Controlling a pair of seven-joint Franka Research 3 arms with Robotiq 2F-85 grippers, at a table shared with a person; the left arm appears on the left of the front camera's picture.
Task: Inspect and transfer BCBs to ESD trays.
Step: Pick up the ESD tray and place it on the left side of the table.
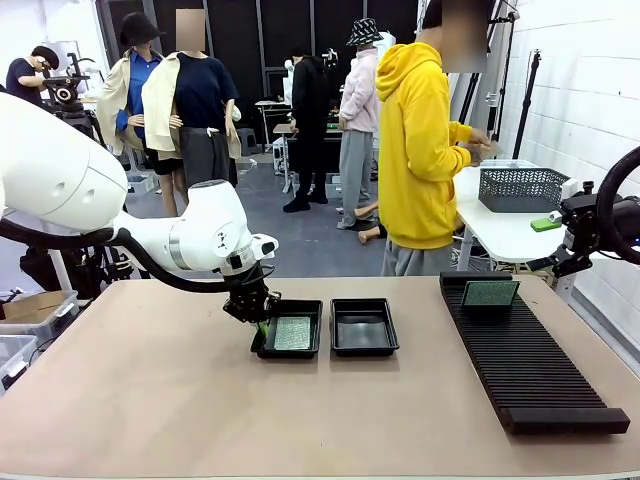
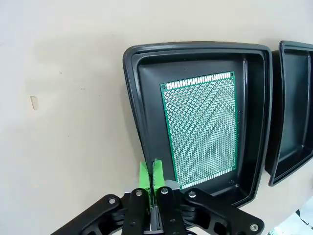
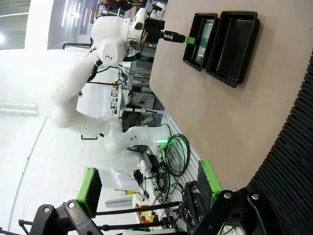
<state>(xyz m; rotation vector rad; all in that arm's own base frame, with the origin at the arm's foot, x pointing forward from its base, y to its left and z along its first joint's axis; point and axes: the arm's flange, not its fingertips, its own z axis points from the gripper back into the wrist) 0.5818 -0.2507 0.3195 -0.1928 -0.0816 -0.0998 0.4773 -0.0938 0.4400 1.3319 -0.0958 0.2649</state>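
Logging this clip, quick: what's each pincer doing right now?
Left pincer: closed on the tray rim, gripping it.
Right pincer: open, empty.

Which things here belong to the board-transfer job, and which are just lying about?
Job: left tray holding one green board; empty right tray; second board standing in the slotted rack.
Lying about: grey mesh basket on the white side table.

Left arm (image 1: 190,240) stretched in low, left tool (image 1: 261,323) pointing down, jaws pressed together, right tool (image 3: 149,188) spread wide
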